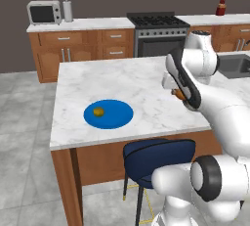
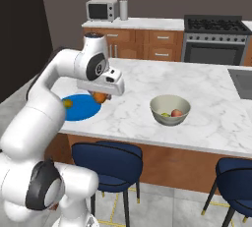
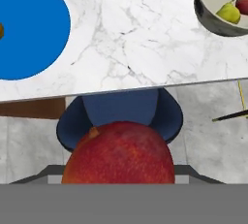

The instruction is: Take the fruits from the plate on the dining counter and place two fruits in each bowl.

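the hand (image 2: 102, 96) hangs above the marble table (image 1: 141, 80), between the blue plate (image 1: 117, 117) and the cream bowl (image 2: 160, 107), gripping the orange fruit (image 3: 118, 152) — it looks reddish-orange up close. the olive-yellow fruit (image 1: 98, 111) sits alone on the plate. in the bowl lie two fruits — a pinkish-red one (image 2: 176, 113) and a yellow-green one (image 3: 228, 12). a blue stool (image 1: 158, 154) stands below the table edge.

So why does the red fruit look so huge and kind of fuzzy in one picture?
In the hand view the orange-red fruit sits right against the camera, so it looms large and soft-edged; in the right base view it looks tiny under the end effector, beside the blue plate.
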{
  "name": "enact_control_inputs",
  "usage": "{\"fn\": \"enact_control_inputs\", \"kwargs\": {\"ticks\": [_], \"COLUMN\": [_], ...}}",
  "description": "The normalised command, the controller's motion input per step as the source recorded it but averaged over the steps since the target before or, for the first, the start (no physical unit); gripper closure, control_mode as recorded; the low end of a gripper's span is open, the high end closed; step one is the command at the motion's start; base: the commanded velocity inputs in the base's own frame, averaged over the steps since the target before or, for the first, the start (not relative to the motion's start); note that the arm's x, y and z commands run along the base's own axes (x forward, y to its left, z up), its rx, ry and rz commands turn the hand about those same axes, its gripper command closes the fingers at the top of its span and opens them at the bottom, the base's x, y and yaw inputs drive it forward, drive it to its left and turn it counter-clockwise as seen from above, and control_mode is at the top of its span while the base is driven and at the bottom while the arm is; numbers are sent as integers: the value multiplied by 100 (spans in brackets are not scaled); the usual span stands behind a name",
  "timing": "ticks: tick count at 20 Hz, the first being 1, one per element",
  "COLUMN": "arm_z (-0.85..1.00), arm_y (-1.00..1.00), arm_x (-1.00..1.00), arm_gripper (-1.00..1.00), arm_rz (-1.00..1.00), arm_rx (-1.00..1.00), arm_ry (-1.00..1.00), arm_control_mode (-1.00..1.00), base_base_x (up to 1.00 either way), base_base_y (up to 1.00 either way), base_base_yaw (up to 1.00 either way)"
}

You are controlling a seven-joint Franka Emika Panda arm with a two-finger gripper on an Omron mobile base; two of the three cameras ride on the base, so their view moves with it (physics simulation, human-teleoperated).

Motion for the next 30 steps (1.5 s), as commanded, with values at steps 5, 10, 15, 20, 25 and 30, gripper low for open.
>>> {"fn": "enact_control_inputs", "kwargs": {"ticks": [5, 10, 15, 20, 25, 30], "arm_z": [46, 27, 0, 0, 0, 0], "arm_y": [17, 28, 9, 0, 0, 1], "arm_x": [-21, -13, -19, -15, -3, 0], "arm_gripper": [100, 100, 100, 100, 100, 100], "arm_rz": [1, 2, 1, 0, 0, -1], "arm_rx": [0, 0, -1, -1, 0, -2], "arm_ry": [0, 0, 0, -3, 0, 0], "arm_control_mode": [-100, -100, -100, -100, -100, -100], "base_base_x": [0, 0, 0, 0, 0, 0], "base_base_y": [0, 0, 0, 0, 0, 0], "base_base_yaw": [0, 0, 0, 0, 0, 0]}}
